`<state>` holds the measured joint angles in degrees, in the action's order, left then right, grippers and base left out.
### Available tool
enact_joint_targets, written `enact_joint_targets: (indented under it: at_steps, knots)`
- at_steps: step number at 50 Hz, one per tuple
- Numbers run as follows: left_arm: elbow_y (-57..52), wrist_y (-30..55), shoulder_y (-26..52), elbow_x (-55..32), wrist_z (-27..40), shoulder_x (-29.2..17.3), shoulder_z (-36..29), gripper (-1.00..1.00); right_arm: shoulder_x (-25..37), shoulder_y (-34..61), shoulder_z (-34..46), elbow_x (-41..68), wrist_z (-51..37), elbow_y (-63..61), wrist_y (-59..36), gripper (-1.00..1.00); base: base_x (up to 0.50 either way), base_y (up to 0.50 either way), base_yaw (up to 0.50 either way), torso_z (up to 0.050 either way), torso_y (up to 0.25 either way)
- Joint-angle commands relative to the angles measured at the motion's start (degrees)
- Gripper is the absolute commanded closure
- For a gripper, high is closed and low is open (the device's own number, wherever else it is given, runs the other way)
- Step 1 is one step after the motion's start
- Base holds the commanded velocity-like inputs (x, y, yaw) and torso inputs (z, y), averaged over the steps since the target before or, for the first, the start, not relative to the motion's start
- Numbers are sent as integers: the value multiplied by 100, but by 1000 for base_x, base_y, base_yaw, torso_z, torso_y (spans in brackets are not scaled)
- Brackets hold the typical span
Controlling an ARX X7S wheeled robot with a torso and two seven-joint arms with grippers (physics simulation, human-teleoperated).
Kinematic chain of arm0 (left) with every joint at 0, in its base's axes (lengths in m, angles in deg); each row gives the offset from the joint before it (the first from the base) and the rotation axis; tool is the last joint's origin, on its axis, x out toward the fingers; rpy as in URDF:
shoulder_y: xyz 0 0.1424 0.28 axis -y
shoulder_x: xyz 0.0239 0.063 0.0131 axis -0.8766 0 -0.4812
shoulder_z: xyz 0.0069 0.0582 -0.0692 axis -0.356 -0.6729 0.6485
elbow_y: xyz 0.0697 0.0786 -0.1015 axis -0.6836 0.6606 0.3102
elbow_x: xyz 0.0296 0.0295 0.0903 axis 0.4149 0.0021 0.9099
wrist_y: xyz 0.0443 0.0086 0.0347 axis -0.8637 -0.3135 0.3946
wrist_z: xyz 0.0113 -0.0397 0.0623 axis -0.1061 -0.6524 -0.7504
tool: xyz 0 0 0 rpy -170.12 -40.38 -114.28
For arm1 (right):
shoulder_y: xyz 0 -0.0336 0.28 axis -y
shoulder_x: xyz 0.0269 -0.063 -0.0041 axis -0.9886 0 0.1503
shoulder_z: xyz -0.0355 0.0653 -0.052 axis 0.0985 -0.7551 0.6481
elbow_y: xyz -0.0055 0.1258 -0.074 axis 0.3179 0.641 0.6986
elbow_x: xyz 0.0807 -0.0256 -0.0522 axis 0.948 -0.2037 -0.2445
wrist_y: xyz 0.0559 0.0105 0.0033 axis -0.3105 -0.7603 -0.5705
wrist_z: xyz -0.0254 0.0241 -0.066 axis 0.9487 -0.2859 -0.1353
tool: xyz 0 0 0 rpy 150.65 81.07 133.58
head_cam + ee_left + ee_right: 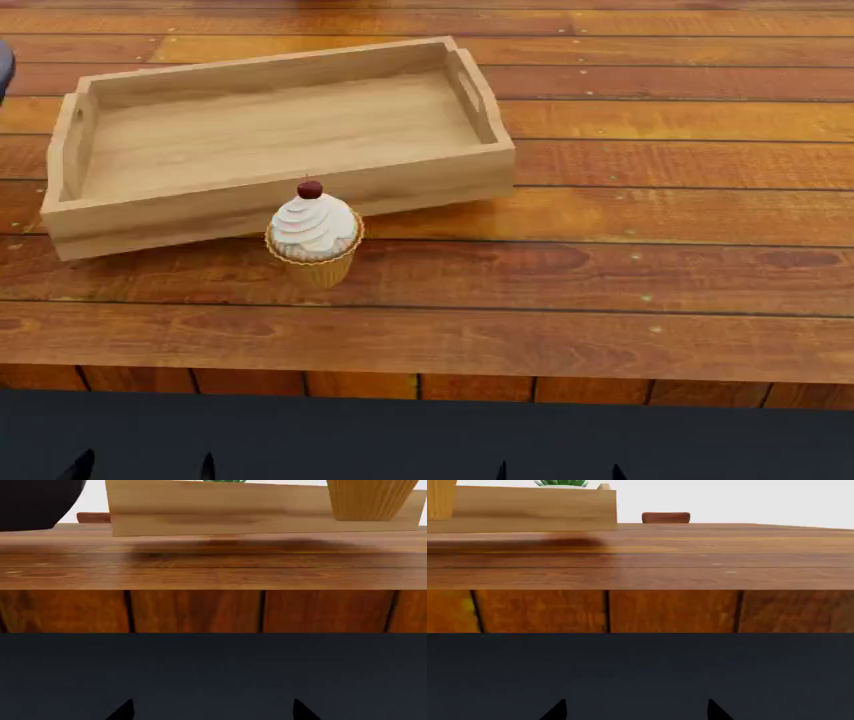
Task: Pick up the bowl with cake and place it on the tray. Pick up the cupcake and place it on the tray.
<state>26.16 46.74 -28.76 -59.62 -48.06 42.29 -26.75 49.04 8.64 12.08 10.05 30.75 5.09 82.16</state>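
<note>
At far left of my head view I see only a sliver of the bowl (4,62); cake hidden. Tray (267,205) is upper left, empty. Cupcake (315,240) is just in front of it, left of centre. Left gripper (142,466) and right gripper (558,470) tips spread apart at bottom edge, holding nothing.

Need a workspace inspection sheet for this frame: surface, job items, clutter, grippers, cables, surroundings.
Surface: wooden plank table, level, no spills seen.
Tray: just above the table, nothing in it.
Cupcake: upright in the air above the table, against the tray's near side, not in it.
Bowl: dark edge only, beside the tray; cake not visible.
Clutter: green plant behind the tray.
Left gripper: open, holds nothing, below the table edge.
Right gripper: open, holds nothing, below the table edge.
Cables: nothing seen.
Surroundings: brown chair-back top beyond the table.
</note>
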Motion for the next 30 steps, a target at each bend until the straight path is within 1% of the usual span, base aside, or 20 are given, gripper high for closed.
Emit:
enact_joint_targets:
  at_steps: [1, 5, 7, 10, 12, 21, 22, 23, 24, 25, 26, 30]
  knots:
    - [1, 1, 6, -147, 174, -147, -174, -100, 153, 16, 187, 154, -186, 36, 25, -100, 0, 0, 0, 0, 0]
    - [2, -7, 5, -214, 249, -214, -249, -100, 217, 5, 263, 217, -263, 2, 7, -100, 0, 0, 0, 0, 0]
    - [-914, 347, -283, -188, 275, -341, -262, -100, 265, -390, 299, 75, -426, -1024, -234, -100, 0, 0, 0, 0, 0]
    - [-1214, 473, -398, -154, 318, -395, -321, -100, 290, -475, 323, 123, -496, -1295, -372, -100, 0, 0, 0, 0, 0]
    - [-1314, 524, -406, -174, 327, -426, -335, -100, 327, -530, 355, 161, -500, -1497, -438, -100, 0, 0, 0, 0, 0]
    - [-1315, 522, -402, -234, 406, -495, -400, -100, 416, -525, 437, 234, -602, -1501, -437, -100, 0, 0, 0, 0, 0]
    - [-1425, 581, -416, -347, 359, -516, -371, -100, 431, -586, 429, 249, -627, -1755, -522, -100, 0, 0, 0, 0, 0]
    - [-2285, 1441, -511, -130, 436, -758, -304, -100, 567, -805, 258, 329, -705, -2615, -1381, -100, 0, 0, 0, 0, 0]
    - [-3144, 2107, -480, -121, 434, -780, -325, -100, 582, -788, 248, 356, -715, -3474, -1507, -100, 0, 0, 0, 0, 0]
    - [-3548, 2116, -478, -126, 441, -785, -329, -100, 589, -786, 252, 362, -724, -3667, -1513, -100, 0, 0, 0, 0, 0]
    - [-3884, 2550, -310, -55, 424, -864, -363, -100, 600, -675, 150, 478, -757, -4048, -1782, -100, 0, 0, 0, 0, 0]
    - [-4220, 2963, -47, 34, 455, -920, -432, -100, 691, -747, 247, 512, -693, -4257, -1656, -100, 0, 0, 0, 0, 0]
